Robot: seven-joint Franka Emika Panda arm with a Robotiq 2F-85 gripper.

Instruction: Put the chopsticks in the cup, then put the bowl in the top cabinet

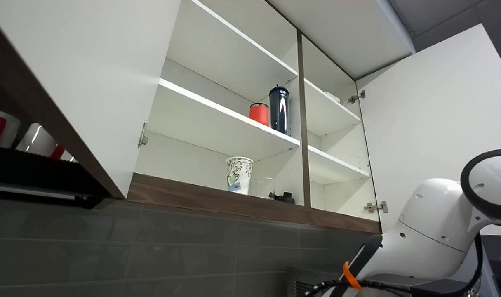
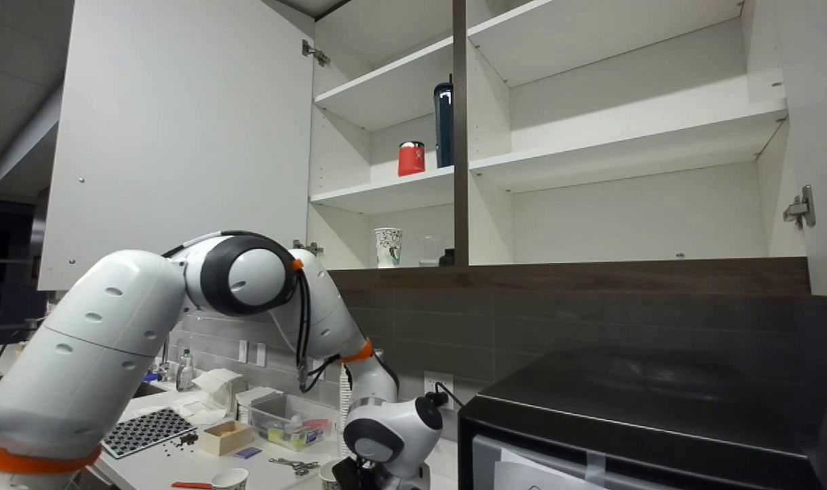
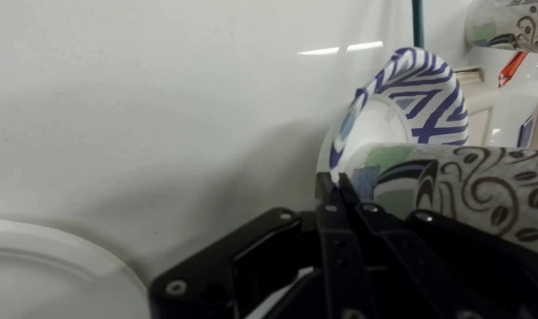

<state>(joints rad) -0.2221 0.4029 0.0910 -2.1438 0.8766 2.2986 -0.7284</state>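
Wrist view: bowl [image 3: 395, 115] right of centre, rim pinched between nearly touching fingers [image 3: 325, 190]. Probably thin paper: light, bendy, creases easily. Rim's a good hold; squeeze modestly, expect some droop or twist.

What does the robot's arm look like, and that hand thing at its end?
The robot has one smooth, rounded white arm, with black rings around its joint caps, grey oval spots, orange bands and black cables running outside. At its end is a black mechanical gripper with angular links, silvery screw heads and slim dark jaws.
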